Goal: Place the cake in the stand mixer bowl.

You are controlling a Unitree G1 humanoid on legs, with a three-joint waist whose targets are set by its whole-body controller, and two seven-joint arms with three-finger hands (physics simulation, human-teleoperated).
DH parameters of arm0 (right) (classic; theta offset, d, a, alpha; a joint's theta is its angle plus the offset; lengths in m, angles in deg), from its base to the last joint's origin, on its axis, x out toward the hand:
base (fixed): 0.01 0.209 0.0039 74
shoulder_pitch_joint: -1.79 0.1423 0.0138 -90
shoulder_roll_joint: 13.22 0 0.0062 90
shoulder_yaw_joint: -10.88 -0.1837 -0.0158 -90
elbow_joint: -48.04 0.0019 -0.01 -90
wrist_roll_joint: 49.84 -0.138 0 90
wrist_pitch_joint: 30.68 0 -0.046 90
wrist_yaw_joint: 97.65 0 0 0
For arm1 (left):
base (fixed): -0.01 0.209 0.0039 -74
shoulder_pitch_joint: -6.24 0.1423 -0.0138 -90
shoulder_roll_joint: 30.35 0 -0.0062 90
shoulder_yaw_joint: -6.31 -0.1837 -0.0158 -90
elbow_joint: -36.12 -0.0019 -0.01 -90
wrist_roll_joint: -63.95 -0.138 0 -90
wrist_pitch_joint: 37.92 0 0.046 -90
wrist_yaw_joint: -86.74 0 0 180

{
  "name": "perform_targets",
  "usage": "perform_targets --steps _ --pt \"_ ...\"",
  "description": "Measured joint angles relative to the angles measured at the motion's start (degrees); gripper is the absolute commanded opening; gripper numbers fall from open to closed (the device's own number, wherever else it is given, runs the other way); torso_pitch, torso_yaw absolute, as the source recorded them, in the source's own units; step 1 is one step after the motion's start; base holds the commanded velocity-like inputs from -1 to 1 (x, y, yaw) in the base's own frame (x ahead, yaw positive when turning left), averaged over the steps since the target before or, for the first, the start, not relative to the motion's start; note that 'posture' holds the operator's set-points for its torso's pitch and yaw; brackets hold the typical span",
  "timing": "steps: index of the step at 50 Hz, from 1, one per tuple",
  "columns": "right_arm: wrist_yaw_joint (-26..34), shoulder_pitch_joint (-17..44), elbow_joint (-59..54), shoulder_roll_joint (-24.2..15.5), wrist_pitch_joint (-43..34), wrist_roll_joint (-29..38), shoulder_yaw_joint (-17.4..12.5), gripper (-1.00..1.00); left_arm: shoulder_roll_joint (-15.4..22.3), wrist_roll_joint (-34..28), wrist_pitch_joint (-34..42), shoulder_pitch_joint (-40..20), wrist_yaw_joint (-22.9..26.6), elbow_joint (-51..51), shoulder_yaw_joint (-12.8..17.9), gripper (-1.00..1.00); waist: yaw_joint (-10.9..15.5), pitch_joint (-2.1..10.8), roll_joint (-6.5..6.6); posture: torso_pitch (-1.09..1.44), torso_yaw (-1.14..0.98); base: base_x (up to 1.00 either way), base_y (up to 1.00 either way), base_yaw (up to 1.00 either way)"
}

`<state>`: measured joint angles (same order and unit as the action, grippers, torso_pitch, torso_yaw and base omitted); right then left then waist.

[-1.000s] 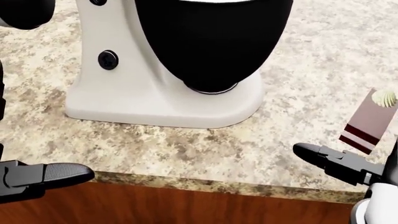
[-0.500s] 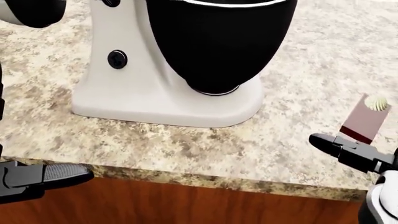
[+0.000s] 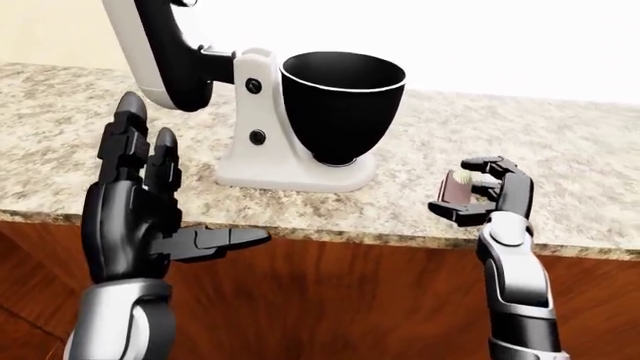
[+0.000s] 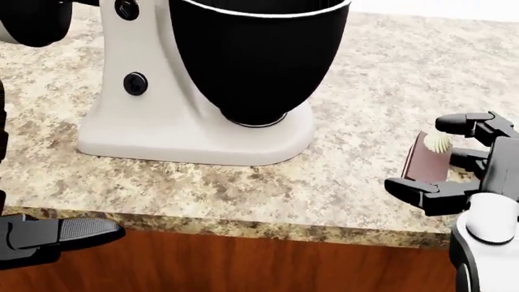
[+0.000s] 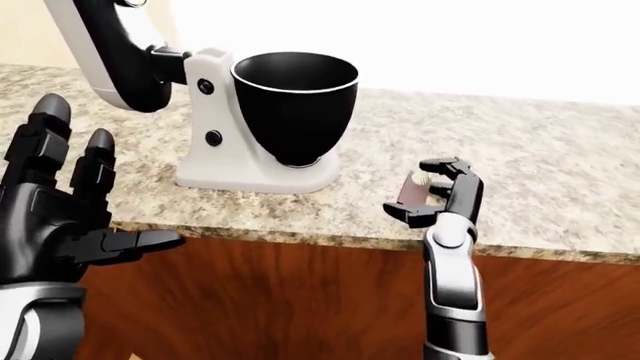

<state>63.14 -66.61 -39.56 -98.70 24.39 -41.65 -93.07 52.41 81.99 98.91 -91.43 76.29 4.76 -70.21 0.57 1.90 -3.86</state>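
Two hands show, and going left to right in the left-eye view: the left hand [image 3: 140, 217] is held idle in front of the tabletop [image 3: 60, 150] edge with its fingers [image 3: 128, 131] spread apart and upright, holding nothing, then comes the stand mixer [image 3: 250, 120] with its black bowl [image 3: 342, 105] empty under the raised head. Farther right, the right hand [image 3: 485, 191] brackets the cake [image 4: 428, 158], a small slice standing on the tabletop near its edge, well apart from the bowl. The fingers stand above and below the slice (whether they truly clamp it I cannot tell), so lifting and dropping it in are probably all left.
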Motion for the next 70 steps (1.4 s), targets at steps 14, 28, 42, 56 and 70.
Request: perform_targets --steps 14,28,42,56,70 --pt "7.1 -1.6 19.0 0.6 -18.4 11.8 5.4 -1.0 1.1 1.8 0.0 -0.1 -0.8 -0.3 1.1 1.0 -0.3 -1.03 1.51 0.0 0.0 0.0 0.0 0.0" --pt "17.8 3.3 22.2 -0.2 -29.4 21.5 7.6 -1.0 2.3 3.8 -1.1 0.9 -2.3 -0.1 1.2 1.0 -0.2 -2.52 2.88 0.0 0.0 0.0 0.0 0.0" --pt "28.6 7.4 24.7 -1.2 -38.2 31.3 11.6 -1.0 2.6 4.8 -1.5 0.9 -3.1 0.0 1.2 1.0 -0.2 -3.63 4.04 0.0 0.0 0.0 0.0 0.0" --pt "41.1 14.1 24.3 -2.2 -41.3 44.1 13.7 -1.0 2.3 4.2 -1.3 0.8 -2.5 -0.1 1.6 1.0 -0.4 -3.91 4.61 0.0 0.0 0.0 0.0 0.0" --pt "54.7 20.8 20.3 -1.5 -38.1 58.4 11.8 -1.0 2.1 4.1 -1.0 0.3 -2.4 -0.1 1.5 1.0 -0.6 -4.07 5.03 0.0 0.0 0.0 0.0 0.0"
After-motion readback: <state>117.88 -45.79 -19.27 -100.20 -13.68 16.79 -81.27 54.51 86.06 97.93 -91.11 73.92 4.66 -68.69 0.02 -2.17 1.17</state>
